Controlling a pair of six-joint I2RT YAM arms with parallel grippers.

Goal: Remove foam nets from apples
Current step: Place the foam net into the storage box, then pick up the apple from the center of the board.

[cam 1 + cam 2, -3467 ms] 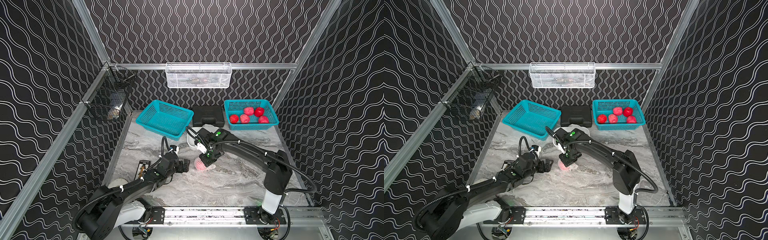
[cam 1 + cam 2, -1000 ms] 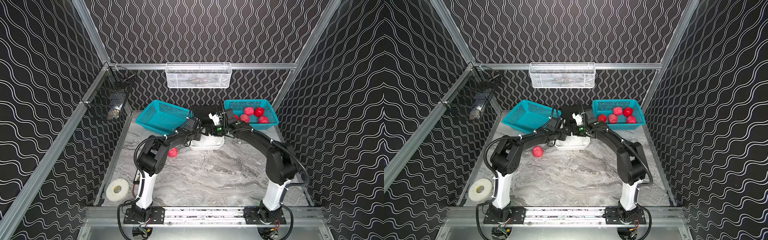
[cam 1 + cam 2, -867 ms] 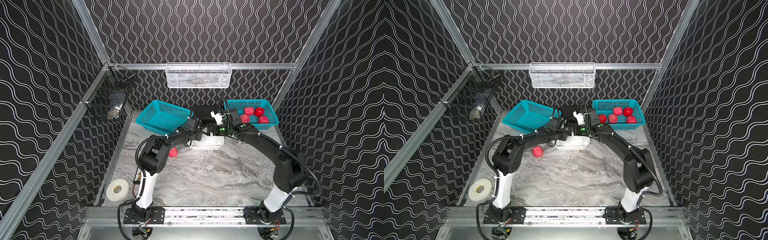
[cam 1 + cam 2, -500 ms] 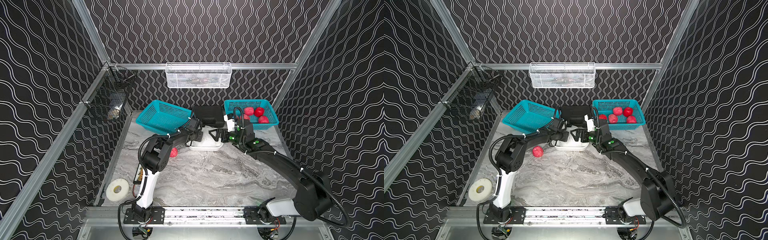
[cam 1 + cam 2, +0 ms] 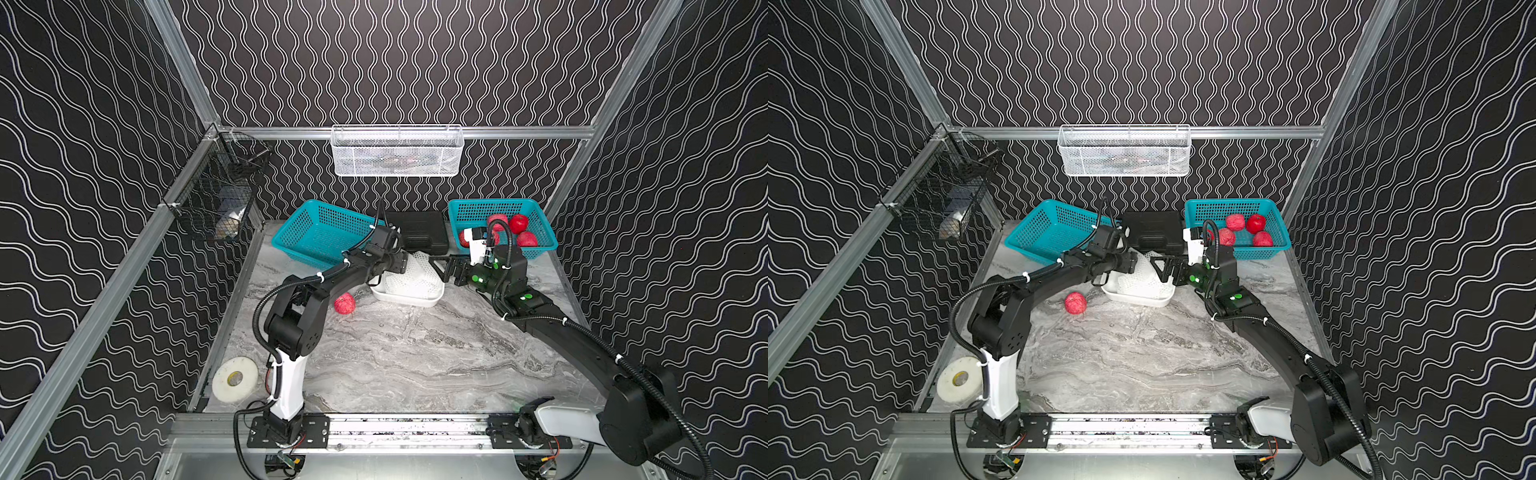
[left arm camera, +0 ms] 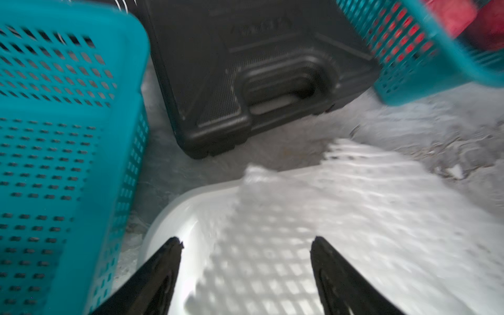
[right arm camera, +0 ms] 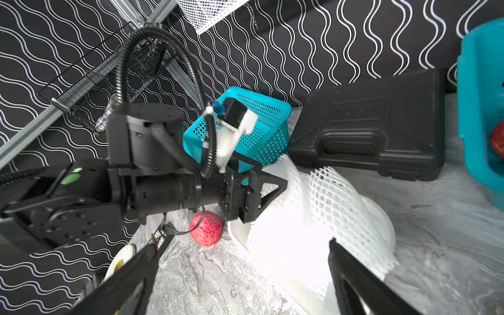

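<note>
The left pincer point(image 6: 246, 241) hangs just over the foam net point(image 5: 415, 272) heaped in the white tub point(image 5: 409, 298), jaws spread, gripping nothing. The right pincer point(image 7: 242, 244) faces it, wide open and empty. One apple point(image 5: 344, 304) lies on the tabletop point(image 5: 415, 353) nearby; other apples point(image 5: 518, 223) sit in a teal basket point(image 5: 544, 245).

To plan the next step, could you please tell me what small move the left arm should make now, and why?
Probably lift the left gripper clear of the white tub: its jaws stand apart, and the foam net seems to lie loose over the tub.
</note>
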